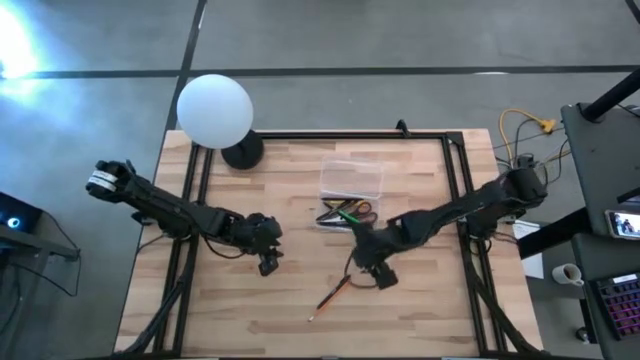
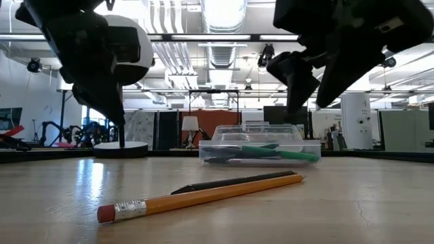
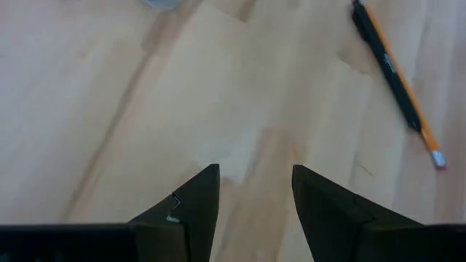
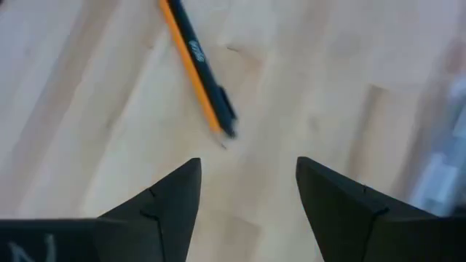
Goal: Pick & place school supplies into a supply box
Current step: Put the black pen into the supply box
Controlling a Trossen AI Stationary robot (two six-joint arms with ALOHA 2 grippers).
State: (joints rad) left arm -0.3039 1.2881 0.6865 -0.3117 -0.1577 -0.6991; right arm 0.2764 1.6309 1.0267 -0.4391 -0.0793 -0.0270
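An orange pencil point(image 1: 330, 298) with a red eraser point(image 2: 107, 214) lies flat alongside a black pen on the table, toward the near edge. The clear supply box point(image 1: 350, 183) rests further back and holds a green marker point(image 2: 279, 153), dark pens and red-handled scissors point(image 1: 362, 211). My right gripper point(image 1: 380, 275) hovers open just right of the pencil's far end, and the right wrist view shows the pencil point(image 4: 196, 69) ahead of the gripper point(image 4: 247, 189). My left gripper point(image 1: 268, 264) hangs open to the pencil's left, with the pencil point(image 3: 397, 80) off to one side of its fingers point(image 3: 255, 196).
A white globe lamp point(image 1: 214, 110) on a dark base stands at the far left corner. A black frame rail point(image 1: 330, 136) runs around the tabletop. Bare wood lies between the two grippers and along the near edge. Cables point(image 1: 520, 130) hang off the far right.
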